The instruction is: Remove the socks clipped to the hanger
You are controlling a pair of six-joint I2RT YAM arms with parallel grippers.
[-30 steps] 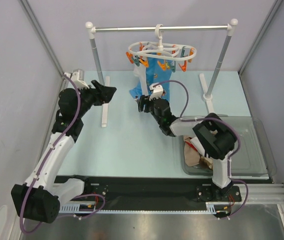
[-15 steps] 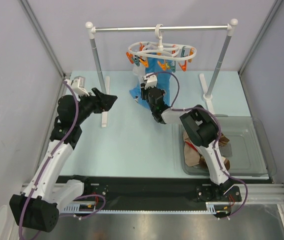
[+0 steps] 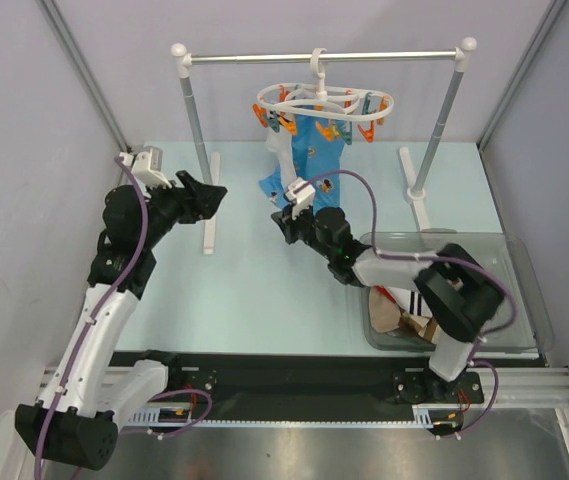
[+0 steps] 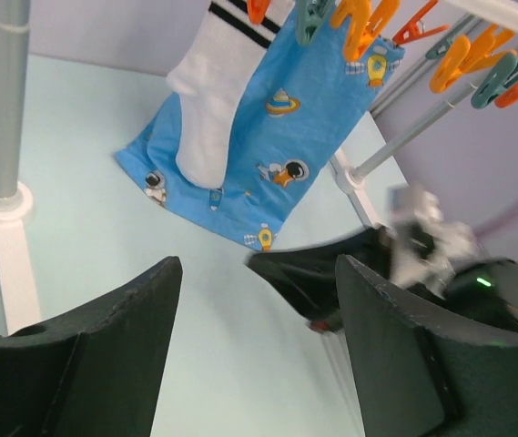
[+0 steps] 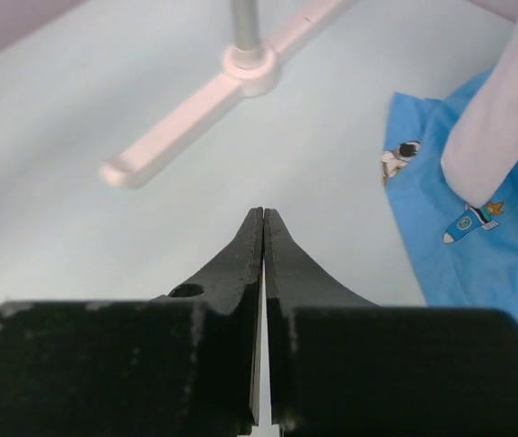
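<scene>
Right claw (image 5: 263, 215) closed, near blue cloth (image 5: 486, 264)

My overhead feed was bright and evenly lit, with only faint shadows on the bench (image 3: 264, 290) and a dull glare off the metal strip (image 3: 314, 450) at the near edge. In the left wrist view the right arm (image 4: 422, 241) was smeared by motion blur. The right pincer (image 5: 263, 218) looked soft close to its lens.

One hanger (image 3: 321, 97), one blue cloth (image 4: 295, 118)
</scene>
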